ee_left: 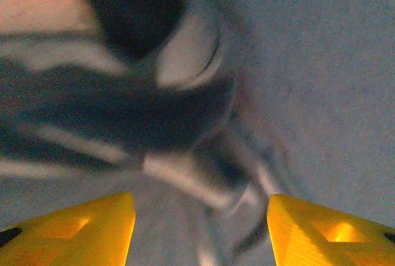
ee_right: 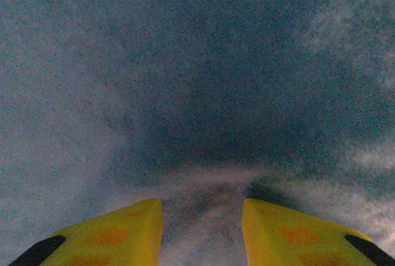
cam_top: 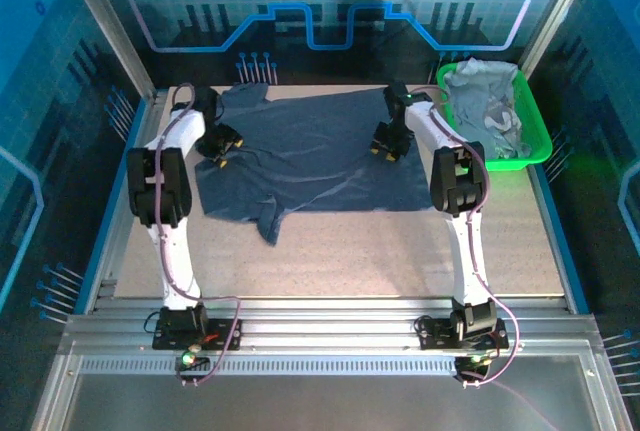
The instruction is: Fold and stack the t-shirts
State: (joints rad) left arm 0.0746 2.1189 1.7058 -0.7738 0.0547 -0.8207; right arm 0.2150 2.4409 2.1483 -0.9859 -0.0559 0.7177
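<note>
One dark slate-blue t-shirt [cam_top: 310,151] lies spread across the middle of the top view. One green tray [cam_top: 510,162] sits at the upper right, holding a heap of paler shirts [cam_top: 485,91]; their number cannot be told. There is one table [cam_top: 400,251]. Two arms stand on it, the left arm [cam_top: 160,191] and the right arm [cam_top: 455,176], and they carry two grippers, the left gripper [cam_top: 228,148] and the right gripper [cam_top: 384,154]. Each wrist view shows two yellow fingers [ee_left: 80,229] [ee_right: 296,232], four in all.
</note>
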